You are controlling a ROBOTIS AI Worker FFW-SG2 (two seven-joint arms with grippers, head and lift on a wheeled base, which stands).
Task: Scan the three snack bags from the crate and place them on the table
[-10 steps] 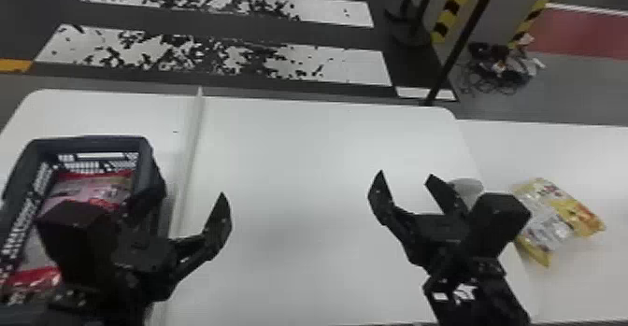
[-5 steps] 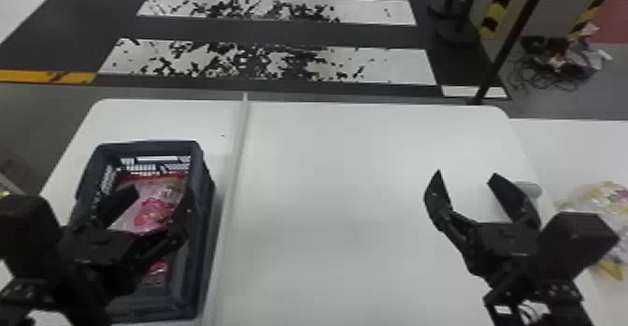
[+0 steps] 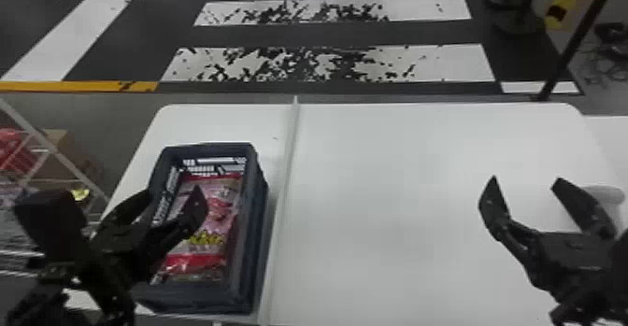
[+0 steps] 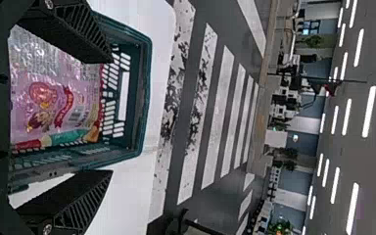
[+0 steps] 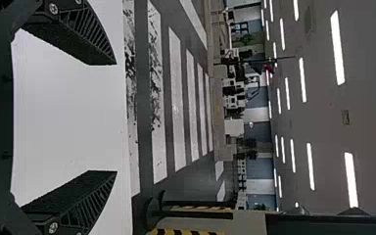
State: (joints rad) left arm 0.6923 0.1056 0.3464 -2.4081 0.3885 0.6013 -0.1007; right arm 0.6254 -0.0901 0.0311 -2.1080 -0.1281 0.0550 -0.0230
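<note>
Head view looks farther left than a second ago, so the plastic crate (image 3: 252,241) sits nearer its middle, pink-and-red snack bag (image 3: 218,215) inside, left gripper (image 3: 174,191) at the crate, right gripper (image 3: 526,179) over the table (image 3: 374,208), both pairs of fingers apart

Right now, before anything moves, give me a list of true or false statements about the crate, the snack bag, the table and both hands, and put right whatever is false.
1. A pink and red snack bag lies inside the crate. True.
2. The crate stands on the floor. False: it stands on the table.
3. The crate is to the left of the pale strip. True.
4. The left hand is closed on the snack bag. False: its fingers are open and grip nothing.
5. The right hand is open. True.
6. The right hand is over the crate. False: it is well to the right of it.
</note>
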